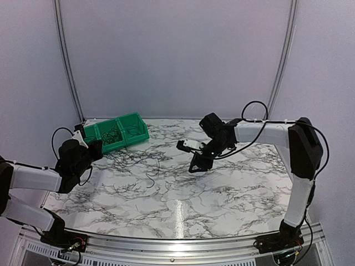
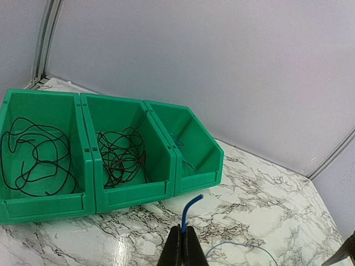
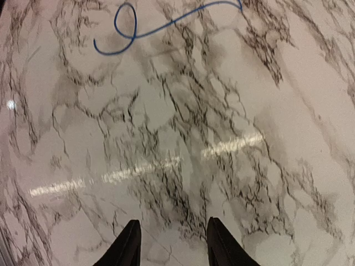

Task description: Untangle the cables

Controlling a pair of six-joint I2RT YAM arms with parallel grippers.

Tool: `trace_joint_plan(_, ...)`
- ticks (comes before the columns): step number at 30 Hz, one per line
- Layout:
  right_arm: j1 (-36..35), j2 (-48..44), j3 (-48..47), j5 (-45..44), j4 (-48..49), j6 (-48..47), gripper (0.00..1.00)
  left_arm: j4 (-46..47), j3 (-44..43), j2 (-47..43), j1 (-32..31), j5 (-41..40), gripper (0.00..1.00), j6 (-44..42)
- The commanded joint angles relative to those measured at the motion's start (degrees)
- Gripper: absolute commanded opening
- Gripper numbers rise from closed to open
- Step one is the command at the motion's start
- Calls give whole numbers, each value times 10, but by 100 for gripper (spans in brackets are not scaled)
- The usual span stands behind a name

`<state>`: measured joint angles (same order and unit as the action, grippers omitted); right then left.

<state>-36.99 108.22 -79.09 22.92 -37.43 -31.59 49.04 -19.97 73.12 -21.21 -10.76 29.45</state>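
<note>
top external: three joined green bins (image 1: pixel 116 133) stand at 10 o'clock on the marble table (image 1: pixel 233 194). left gripper (image 1: pixel 93 148) is raised, just at the bins' 7 o'clock corner. right gripper (image 1: pixel 199 163) hangs above the table a little past centre toward 1 o'clock, pointing down. a thin blue cable (image 1: pixel 151 176) lies on the table between the two grippers, curling near centre.

left wrist: left gripper (image 2: pixel 182 249) has its jaws pressed together, pinching the blue cable (image 2: pixel 187 213). a short end sticks up and bends toward 1 o'clock. the rest trails off on the table toward 4 o'clock. the bins (image 2: pixel 89 149) are ahead at 10 to 11 o'clock. the left compartment holds a loose black cable (image 2: pixel 34 160) in open loops. the middle one holds a denser dark tangle (image 2: pixel 119 158). the right one shows a faint blue strand (image 2: pixel 186 158), too thin to trace.

right wrist: right gripper (image 3: pixel 173 246) is spread, bare marble visible between its fingers, nothing pinched. the blue cable (image 3: pixel 161 25) lies well apart at 11 to 12 o'clock, one small loop at its left end.
</note>
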Motion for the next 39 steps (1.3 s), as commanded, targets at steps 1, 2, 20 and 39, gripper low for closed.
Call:
trace_joint_plan(1, -40, 67, -100, 67, 43, 81, 42, 3, 13, -7, 0, 11, 0, 16)
trace_joint_plan(2, -47, 79, -112, 61, 52, 87, 42, 1, 14, -10, 0, 10, 0, 18)
trace_joint_plan(20, -51, 8, -29, 13, 70, 47, 41, -16, -145, 178, -173, 204, 0, -43)
trace_joint_plan(39, 95, -144, 168, 41, 137, 4, 42, -457, -365, 237, -217, 174, 51, -267)
